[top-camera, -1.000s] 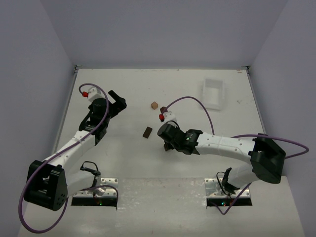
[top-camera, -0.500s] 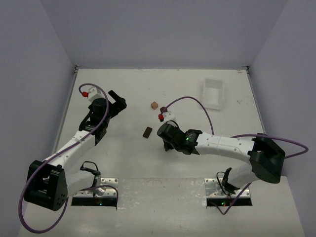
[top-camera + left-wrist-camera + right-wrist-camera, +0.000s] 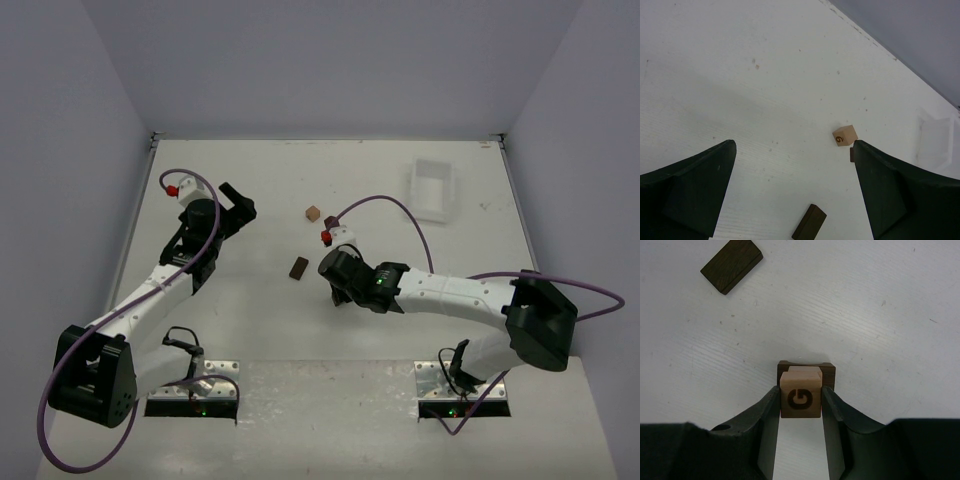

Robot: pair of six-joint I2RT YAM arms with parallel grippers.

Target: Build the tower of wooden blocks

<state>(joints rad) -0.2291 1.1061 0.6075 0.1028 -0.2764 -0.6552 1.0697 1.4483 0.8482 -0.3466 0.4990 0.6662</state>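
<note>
While your left end effector (image 3: 792,150) hangs spread wide, your right end effector (image 3: 800,390) pinches a tan G block (image 3: 800,401) over a dark block (image 3: 829,374).

You read a dark letter G on the light tan wooden cube (image 3: 800,399) in the right wrist view, a digit, 6 or 9, on the second light tan wooden cube (image 3: 845,135) in the left wrist view

Right gripper (image 3: 800,390): fingers (image 3: 771,412) pressed against both sides of light tan block (image 3: 800,401), block held. Front face of block marked "G". Dark brown block (image 3: 829,373) directly behind it, edges showing around it; contact not discernible. Flat dark brown block (image 3: 732,265) lying apart, upper left, on white surface (image 3: 880,315).
</note>
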